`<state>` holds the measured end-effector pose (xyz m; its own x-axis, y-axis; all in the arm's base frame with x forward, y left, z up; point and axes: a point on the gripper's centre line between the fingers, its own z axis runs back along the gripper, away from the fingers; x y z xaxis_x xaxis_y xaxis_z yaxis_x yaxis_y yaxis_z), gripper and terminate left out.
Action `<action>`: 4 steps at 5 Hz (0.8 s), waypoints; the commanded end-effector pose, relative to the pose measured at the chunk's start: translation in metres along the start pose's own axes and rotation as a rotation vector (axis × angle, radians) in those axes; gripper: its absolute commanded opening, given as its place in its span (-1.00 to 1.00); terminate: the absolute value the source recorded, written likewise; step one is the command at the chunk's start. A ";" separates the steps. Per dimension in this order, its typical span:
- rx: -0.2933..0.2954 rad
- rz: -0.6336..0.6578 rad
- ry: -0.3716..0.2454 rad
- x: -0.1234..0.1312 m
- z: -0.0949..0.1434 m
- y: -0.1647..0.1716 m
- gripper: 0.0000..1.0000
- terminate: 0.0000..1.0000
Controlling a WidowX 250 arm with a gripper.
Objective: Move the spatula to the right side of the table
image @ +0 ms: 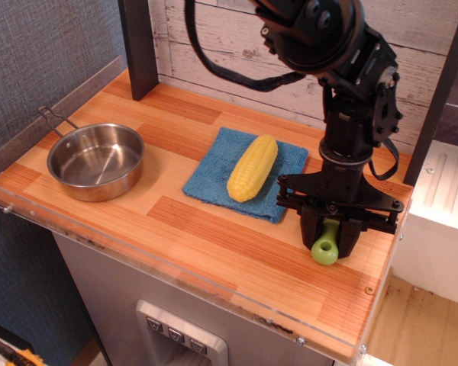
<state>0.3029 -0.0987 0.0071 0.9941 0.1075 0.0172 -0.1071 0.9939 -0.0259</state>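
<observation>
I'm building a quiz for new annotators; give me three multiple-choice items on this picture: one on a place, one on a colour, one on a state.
1. Where does the corn cob lie?
A. in the pan
B. on the blue cloth
C. on bare wood

2. What colour is the spatula handle?
A. lime green
B. red
C. white

3. What is in the steel pan?
A. the corn
B. the spatula
C. nothing

Answers:
1. B, the cob rests on the cloth, mid-table.
2. A, the green rounded end pokes out below the pincer.
3. C, its bare shiny bottom shows.
</observation>
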 end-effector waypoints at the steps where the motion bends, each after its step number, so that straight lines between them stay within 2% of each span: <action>1: -0.040 -0.156 0.025 -0.007 0.005 -0.007 1.00 -1.00; 2: -0.099 -0.248 -0.059 -0.004 0.036 -0.011 1.00 -1.00; 3: -0.091 -0.299 -0.170 -0.009 0.086 0.006 1.00 -1.00; 4: -0.028 -0.243 -0.193 -0.020 0.122 0.044 1.00 -1.00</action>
<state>0.2798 -0.0575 0.1161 0.9772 -0.1213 0.1740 0.1281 0.9913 -0.0287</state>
